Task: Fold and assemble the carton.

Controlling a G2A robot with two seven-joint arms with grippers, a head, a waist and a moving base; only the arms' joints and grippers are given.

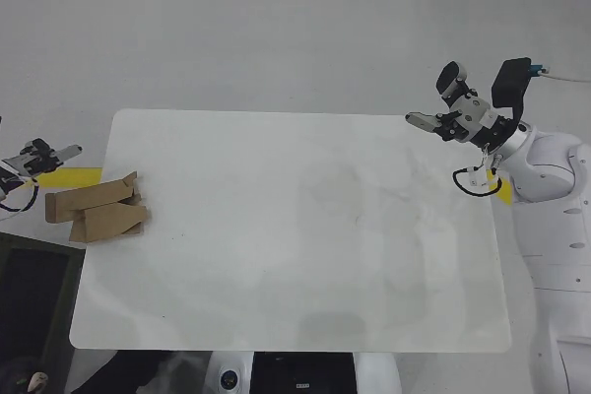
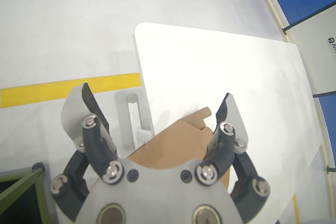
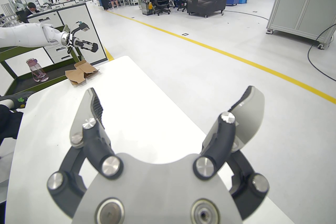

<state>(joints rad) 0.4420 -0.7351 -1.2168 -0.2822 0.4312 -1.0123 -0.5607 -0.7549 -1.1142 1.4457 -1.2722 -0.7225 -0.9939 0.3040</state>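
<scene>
a: where's the carton (image 1: 97,209)?
b: flat at the table's (image 1: 295,246) left edge, one end hanging off. in my left wrist cam the left gripper (image 2: 156,101) hides its near part; fingers spread, not touching it.
a: right gripper (image 3: 170,96)?
b: spread too, over the far right corner.

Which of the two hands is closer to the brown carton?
The left hand, just off the table edge beside the carton; the right hand is across the table, near its opposite corner.

Brown carton (image 1: 97,209) on a white table (image 1: 295,246); yellow floor line (image 3: 236,58).
</scene>
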